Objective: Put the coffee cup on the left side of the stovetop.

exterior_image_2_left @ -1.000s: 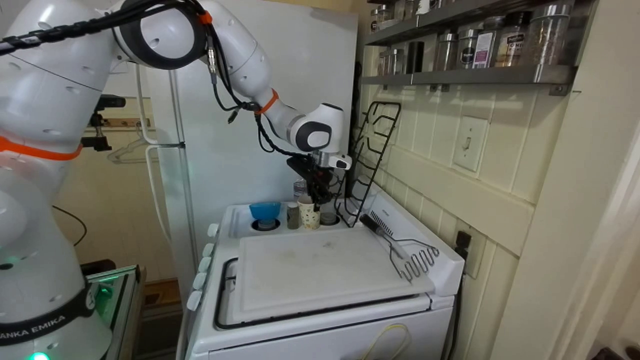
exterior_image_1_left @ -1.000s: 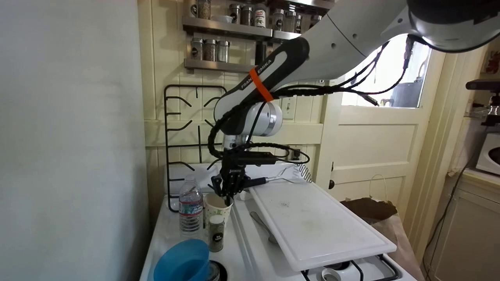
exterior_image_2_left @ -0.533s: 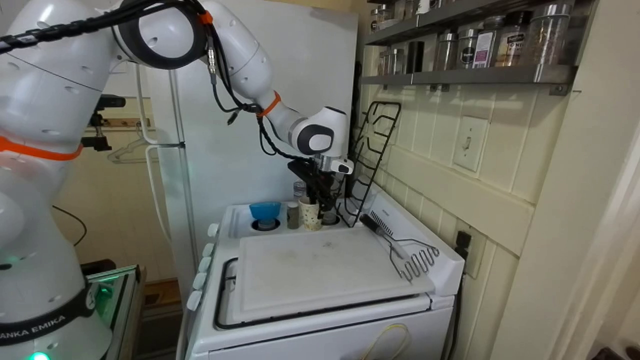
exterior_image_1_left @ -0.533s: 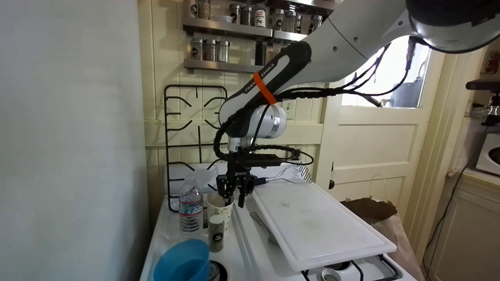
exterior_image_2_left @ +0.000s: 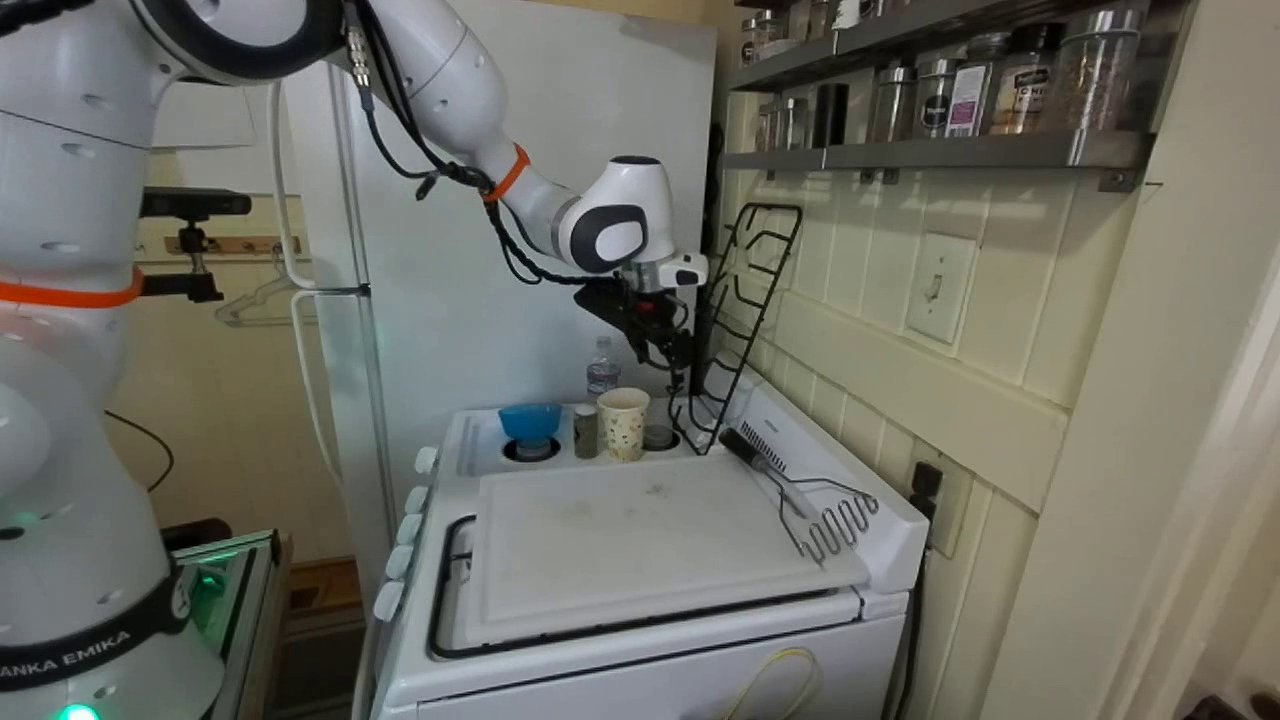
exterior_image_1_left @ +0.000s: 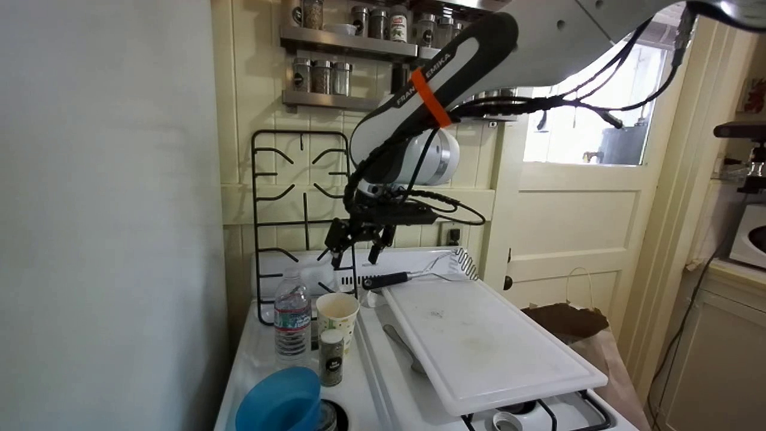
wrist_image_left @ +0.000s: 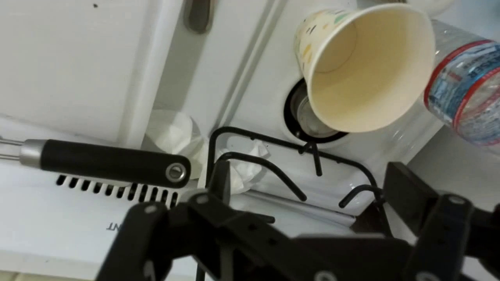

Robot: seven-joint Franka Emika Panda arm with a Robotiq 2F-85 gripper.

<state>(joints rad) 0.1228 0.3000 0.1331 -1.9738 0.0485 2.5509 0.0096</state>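
The cream-white coffee cup stands upright on the left part of the white stovetop, behind a small spice jar. From an exterior view, the cup shows whole, with nothing holding it. My gripper hangs above and behind it, open and apart from the cup. In the wrist view, the cup turns its mouth toward the camera. The fingers of the gripper stand wide there, with the leaning black grate and stove surface seen between them.
Crowding the cup are a water bottle, the spice jar and a blue bowl. A black burner grate leans against the wall near the gripper. A white board and a black-handled masher lie to the right.
My gripper has let go of the cup's rim, opened wide and risen up and back from it. The cup stays standing, shifted very slightly at most.
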